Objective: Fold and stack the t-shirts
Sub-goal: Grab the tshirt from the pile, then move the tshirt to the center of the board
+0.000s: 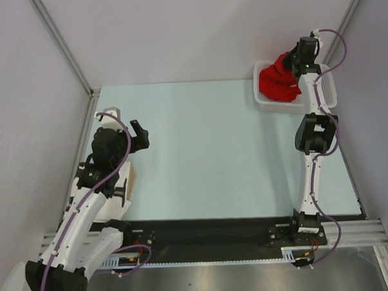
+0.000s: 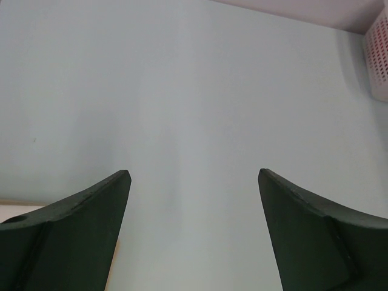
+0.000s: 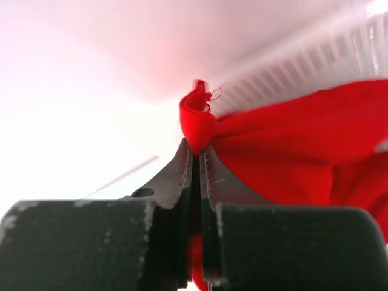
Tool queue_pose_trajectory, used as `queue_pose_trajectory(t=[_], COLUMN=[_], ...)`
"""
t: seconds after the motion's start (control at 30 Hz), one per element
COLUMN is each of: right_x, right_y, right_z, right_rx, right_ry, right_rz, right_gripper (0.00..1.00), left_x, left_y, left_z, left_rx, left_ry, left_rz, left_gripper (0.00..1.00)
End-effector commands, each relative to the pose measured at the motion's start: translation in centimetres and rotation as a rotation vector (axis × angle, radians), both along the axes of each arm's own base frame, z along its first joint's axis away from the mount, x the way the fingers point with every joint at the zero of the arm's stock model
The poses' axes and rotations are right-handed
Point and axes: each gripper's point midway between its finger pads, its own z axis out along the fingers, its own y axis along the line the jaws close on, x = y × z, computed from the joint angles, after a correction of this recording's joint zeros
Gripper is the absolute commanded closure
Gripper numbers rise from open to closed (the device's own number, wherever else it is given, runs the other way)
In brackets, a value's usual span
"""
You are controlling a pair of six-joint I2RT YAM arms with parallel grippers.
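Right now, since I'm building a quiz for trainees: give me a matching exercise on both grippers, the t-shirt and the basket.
Things:
1. left gripper
2. right gripper
3. red t-shirt
4. white mesh basket

States or places:
A. at the far right corner of the table
B. shut, pinching red cloth
C. open above bare tabletop
D. bunched up in the basket

Pairs: 1-C, 2-B, 3-D, 4-A

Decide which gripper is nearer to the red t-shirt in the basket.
Right. The right gripper is shut on the red t-shirt at the basket; the left gripper hangs open across the table from it.
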Motion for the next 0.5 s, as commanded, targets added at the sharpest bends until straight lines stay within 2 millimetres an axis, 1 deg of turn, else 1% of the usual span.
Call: queue_pose_trajectory(t=[0.0,0.03,0.07,0.1,0.13,0.17,0.2,0.23,0.27,0.3,0.33,0.37,0.4,0.43,0.47], right_x=[-4.7,-6.0,-7.5,-10.7,-12.6,-14.3,-15.7,-19.2,-20.8,-22.2,-25.0,-26.7,-28.2,-30.5,-31.6], right_y=[1.2,1.9,3.2,3.9,4.6,5.5,5.9,6.8,7.6,8.8,10.6,11.9,14.3,15.5,16.5], right_z=[24.9,27.4,29.8,34.2,36.4,38.2,39.2,42.2,43.2,43.8,45.1,45.6,45.7,45.6,45.3], right_rx=[-0.006,-0.008,-0.013,-0.033,-0.046,-0.055,-0.044,-0.035,-0.009,-0.002,-0.001,-0.005,-0.016,-0.009,0.006], right_ry=[-0.505,-0.551,-0.589,-0.663,-0.693,-0.718,-0.726,-0.774,-0.786,-0.789,-0.797,-0.800,-0.796,-0.777,-0.760], right_rz=[0.016,0.036,0.058,0.072,0.083,0.092,0.093,0.124,0.147,0.185,0.233,0.264,0.318,0.352,0.381], right_gripper=[1.00,1.00,1.00,1.00,1.00,1.00,1.00,1.00,1.00,1.00,1.00,1.00,1.00,1.00,1.00], left_x=[-1.1,-1.4,-1.6,-2.0,-2.4,-2.7,-3.2,-3.6,-3.8,-4.1,-4.5,-4.8,-5.2,-5.5,-5.8], left_y=[-0.8,-1.0,-1.2,-1.6,-1.9,-2.1,-2.6,-2.6,-2.7,-2.7,-3.1,-3.3,-3.5,-3.8,-3.9], left_z=[2.2,2.3,2.2,2.1,2.3,2.3,2.1,2.3,2.3,2.3,2.5,3.0,3.0,3.7,4.0], left_rx=[-0.039,-0.069,-0.083,-0.100,-0.128,-0.144,-0.157,-0.173,-0.184,-0.192,-0.211,-0.219,-0.233,-0.246,-0.255], left_ry=[-0.030,-0.032,-0.025,-0.015,-0.014,-0.009,0.007,0.004,0.008,0.013,0.014,0.004,0.013,0.007,0.008], left_rz=[-0.058,-0.059,-0.065,-0.089,-0.097,-0.106,-0.130,-0.133,-0.132,-0.132,-0.154,-0.169,-0.178,-0.197,-0.202], left_gripper=[0.08,0.08,0.08,0.08,0.07,0.08,0.08,0.08,0.08,0.07,0.07,0.06,0.06,0.06,0.06])
